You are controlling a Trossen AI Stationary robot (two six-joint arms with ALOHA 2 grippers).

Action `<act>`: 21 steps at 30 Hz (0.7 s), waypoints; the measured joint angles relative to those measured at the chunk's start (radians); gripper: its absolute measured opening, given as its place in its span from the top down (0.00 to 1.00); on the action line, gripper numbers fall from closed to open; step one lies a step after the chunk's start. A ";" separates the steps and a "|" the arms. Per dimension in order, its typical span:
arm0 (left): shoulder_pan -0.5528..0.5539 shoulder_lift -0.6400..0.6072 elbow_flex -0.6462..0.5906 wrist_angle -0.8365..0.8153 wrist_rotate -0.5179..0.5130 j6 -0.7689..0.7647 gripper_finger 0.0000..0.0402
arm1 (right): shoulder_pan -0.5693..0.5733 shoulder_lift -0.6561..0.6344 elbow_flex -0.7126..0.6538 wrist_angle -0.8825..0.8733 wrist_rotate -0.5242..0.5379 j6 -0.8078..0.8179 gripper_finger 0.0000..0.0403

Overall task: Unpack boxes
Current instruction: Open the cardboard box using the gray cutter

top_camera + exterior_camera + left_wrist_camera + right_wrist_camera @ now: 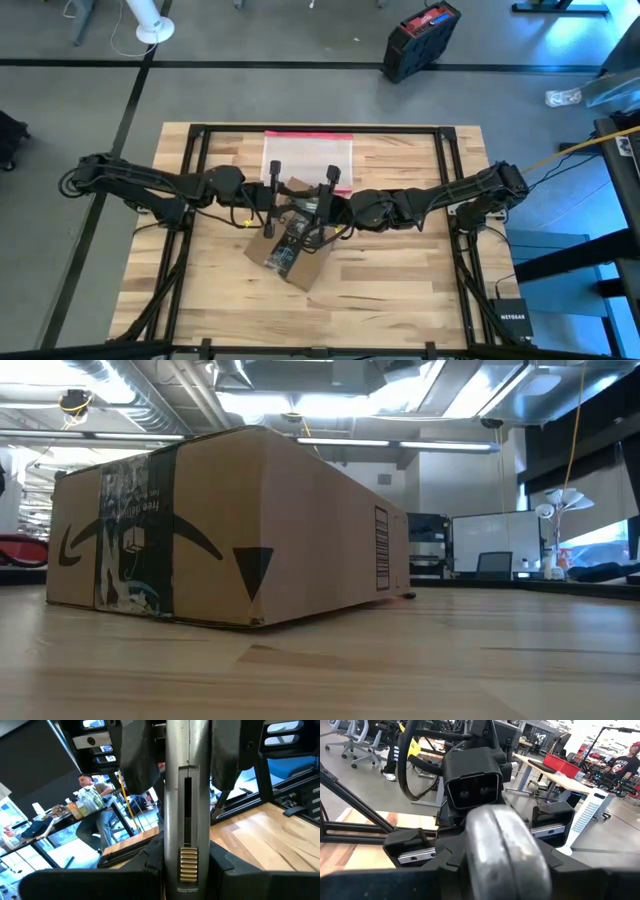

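We see bright ceiling lights [300, 405] glaring in the low view; the wrist views blur badly up close.

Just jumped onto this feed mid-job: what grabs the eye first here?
The brown cardboard box dominates the low view, lying closed on the wooden table with its black printed tape strip and smile-arrow logo facing the camera. From above, both arms meet over the box at the table's middle, left gripper and right gripper side by side. Behind them lies a clear pouch with a pink-red edge.
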State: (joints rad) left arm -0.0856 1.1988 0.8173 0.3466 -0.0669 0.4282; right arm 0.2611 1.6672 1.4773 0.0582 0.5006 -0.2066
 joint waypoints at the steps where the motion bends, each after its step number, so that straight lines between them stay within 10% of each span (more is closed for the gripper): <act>1: 0.000 0.000 0.000 0.000 0.000 0.000 0.84 | 0.000 0.000 0.000 0.000 -0.004 0.000 0.69; 21: 0.000 0.001 0.000 -0.003 -0.003 -0.001 0.84 | 0.000 0.003 0.002 -0.022 -0.014 0.001 0.80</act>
State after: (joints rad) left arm -0.0855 1.1999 0.8169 0.3435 -0.0700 0.4274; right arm 0.2611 1.6707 1.4788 0.0357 0.4866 -0.2054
